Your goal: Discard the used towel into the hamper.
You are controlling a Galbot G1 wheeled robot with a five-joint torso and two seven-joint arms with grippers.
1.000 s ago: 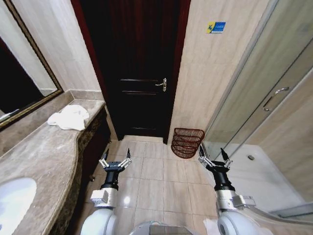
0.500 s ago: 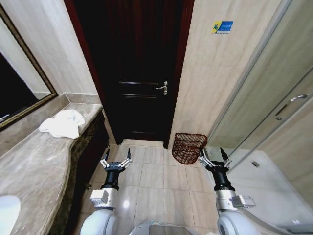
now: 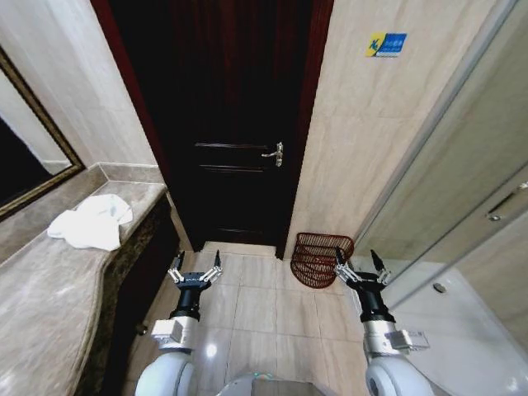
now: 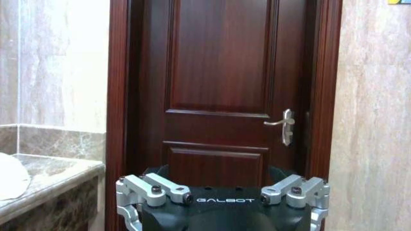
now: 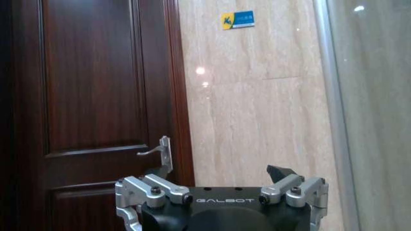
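Head view: one towel point(image 3: 86, 226), one hamper point(image 3: 320, 260).

One white towel point(image 3: 87, 224) lies on one stone counter point(image 3: 49, 289), ahead of the left jaws and off to their left. One reddish-brown wire hamper point(image 3: 320, 257) stands on the floor just ahead of the right jaws. One dark wooden door point(image 3: 231, 124) with one metal handle point(image 3: 275, 153) stands ahead, between the two sets of jaws. One blue-and-yellow sticker point(image 3: 386, 44) sits high on the wall above the right jaws. Two grippers: left point(image 3: 195, 270) and right point(image 3: 357, 266), both spread.
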